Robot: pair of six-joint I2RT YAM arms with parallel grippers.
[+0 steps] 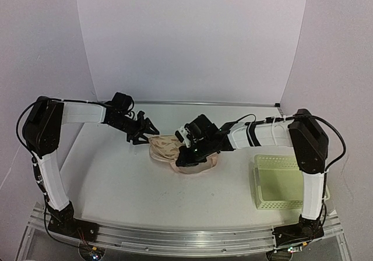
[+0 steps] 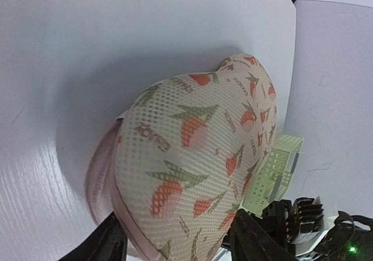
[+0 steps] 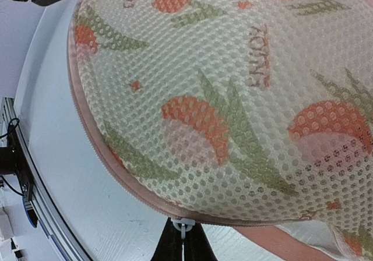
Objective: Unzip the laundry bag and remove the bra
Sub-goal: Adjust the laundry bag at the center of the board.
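Lying on the middle of the table (image 1: 116,179), the laundry bag (image 1: 185,154) has its white zip pull (image 3: 182,224) pinched between the right gripper's (image 3: 183,239) closed fingertips. The left gripper (image 2: 180,239) is spread wide around the bag's other end.

Laundry bag (image 3: 233,98): open honeycomb mesh cloth, matt, soft-looking, with a flat printed pattern.
Zip tape (image 3: 116,176): pink woven cloth with a fine ridged edge.
Zip puller (image 3: 182,226): white and smooth; material unclear.
Desk (image 1: 116,179): white, smooth, with a faint sheen and light grain.
Basket (image 1: 277,182), lower right of the top view: pale yellow-green plastic lattice, matt.
Rail (image 1: 175,237), bottom edge: brushed bare metal.
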